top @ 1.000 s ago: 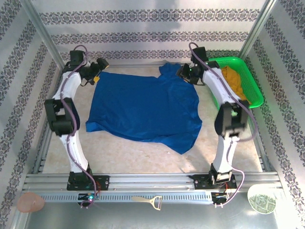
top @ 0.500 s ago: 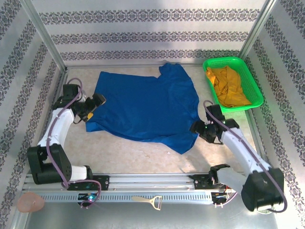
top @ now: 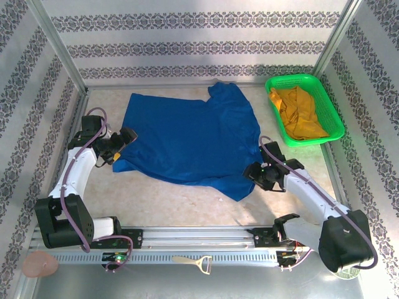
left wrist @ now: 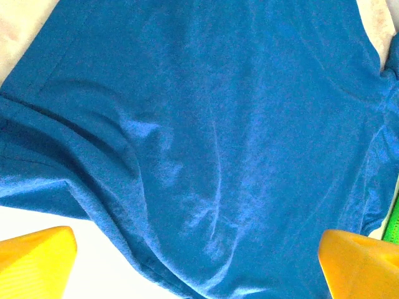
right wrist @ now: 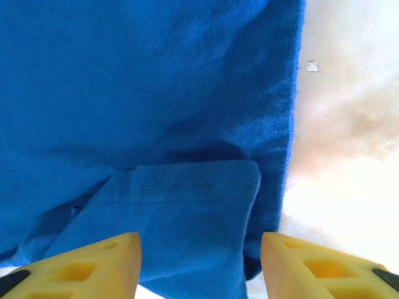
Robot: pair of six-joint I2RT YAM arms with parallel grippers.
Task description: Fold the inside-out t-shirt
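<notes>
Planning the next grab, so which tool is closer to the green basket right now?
Right. The right tool sits at the near right corner of the t-shirt, on the same side as the green basket. The left tool sits at its left edge, opposite.

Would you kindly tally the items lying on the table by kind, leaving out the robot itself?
Garments: 2 (blue t-shirt, yellow garment)
Baskets: 1 (green basket, holding the yellow garment)
Total: 3
</notes>
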